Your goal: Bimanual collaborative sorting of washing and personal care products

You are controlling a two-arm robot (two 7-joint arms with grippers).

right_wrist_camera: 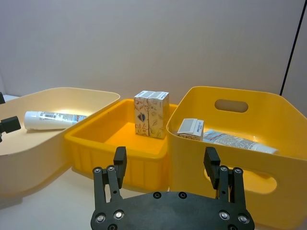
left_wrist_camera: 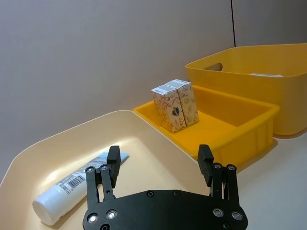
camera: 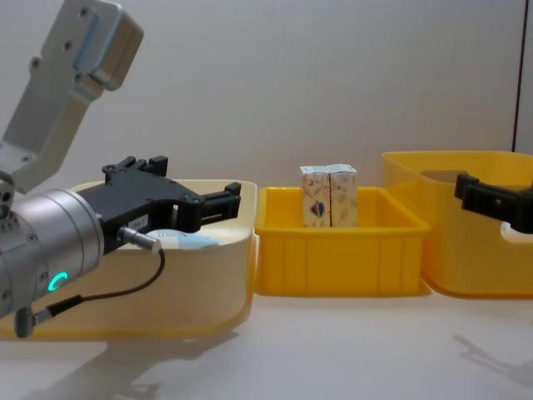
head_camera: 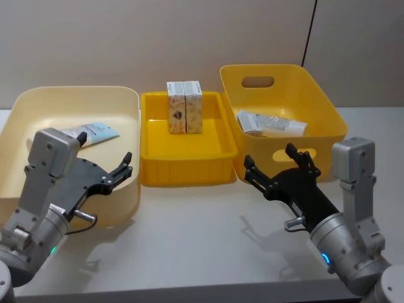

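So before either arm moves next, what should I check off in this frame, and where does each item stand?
1. Left gripper open and holding nothing, at the cream bin: ok.
2. Right gripper open and holding nothing, in front of the tall yellow bin: ok.
3. Two cartons upright, side by side and touching in the middle yellow tray: ok.
4. Cream bin contents sorted, one squeeze tube lying alone: ok.
5. Tall yellow bin contents sorted: not ok, a small carton lies with a tube.
6. Whether that carton rests on the tube or only beside it: cannot tell.
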